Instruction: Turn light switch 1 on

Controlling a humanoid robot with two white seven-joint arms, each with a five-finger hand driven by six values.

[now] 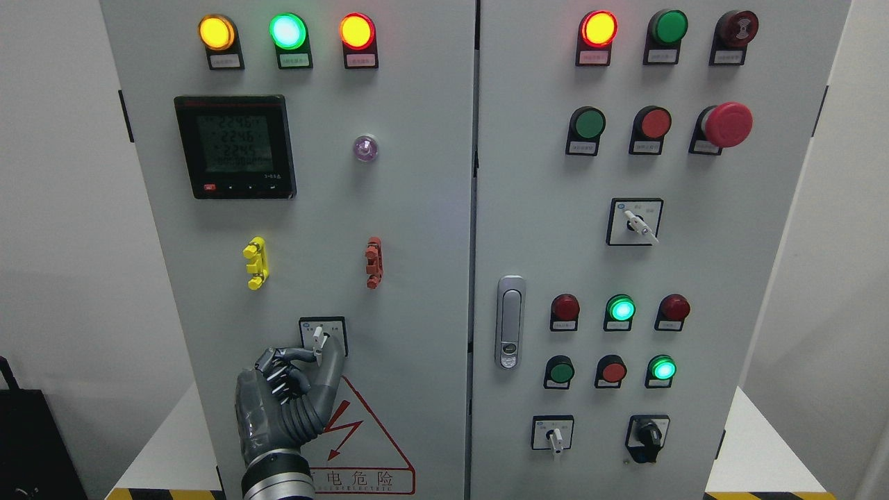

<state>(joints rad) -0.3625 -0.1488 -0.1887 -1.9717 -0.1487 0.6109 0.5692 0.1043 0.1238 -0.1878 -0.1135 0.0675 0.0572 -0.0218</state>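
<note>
In front of you stands a grey electrical cabinet (417, 229) with two doors, white walls on either side and a white floor beside it. The thing you want, light switch 1 (319, 337), is the small rotary selector low on the left door, below the yellow clip (255, 263) and just above the red warning triangle (361, 434).

Your left hand (288, 396) has reached it. One of the fingers (333, 357) arches up the right side of the white lever and another closes in from the left, so the lever looks pinched between them; the other fingers are curled below. Whether the grip is firm, you can't tell from here. The right hand is out of view.

The lever stands close to upright on its black-framed plate, so I'd judge the approach and the grasp done and the turn itself not yet made. No lamp visibly tied to this switch confirms either way.
</note>
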